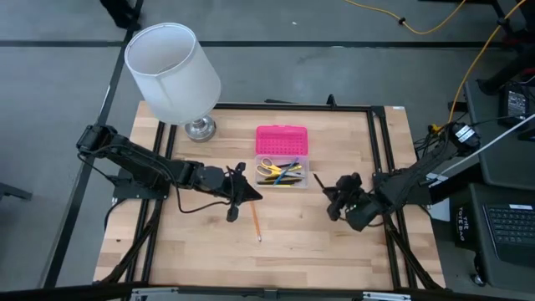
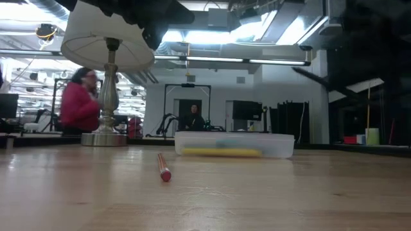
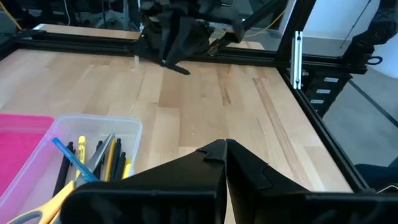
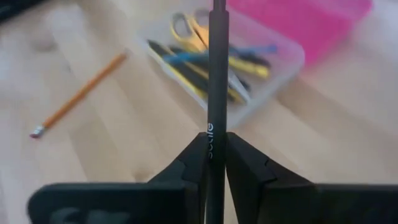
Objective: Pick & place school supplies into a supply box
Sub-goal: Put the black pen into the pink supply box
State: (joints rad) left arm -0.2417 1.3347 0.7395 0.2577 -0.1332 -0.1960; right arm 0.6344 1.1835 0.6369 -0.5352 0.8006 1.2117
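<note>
**Black pen in my right claw**

My right gripper pinches a black pen; its white lettering is unreadable. My left gripper is closed, empty. An orange pencil lies near the supply box.

a pale wooden table with a black metal frame stands on a grey floor. a lamp with a white shade and a silver base sits at the table's far left corner. yellow cables trail over the floor, and a keyboard lies on a side desk. beyond the table, bright ceiling strip lights glow, and a person in red sits at the left.
</note>
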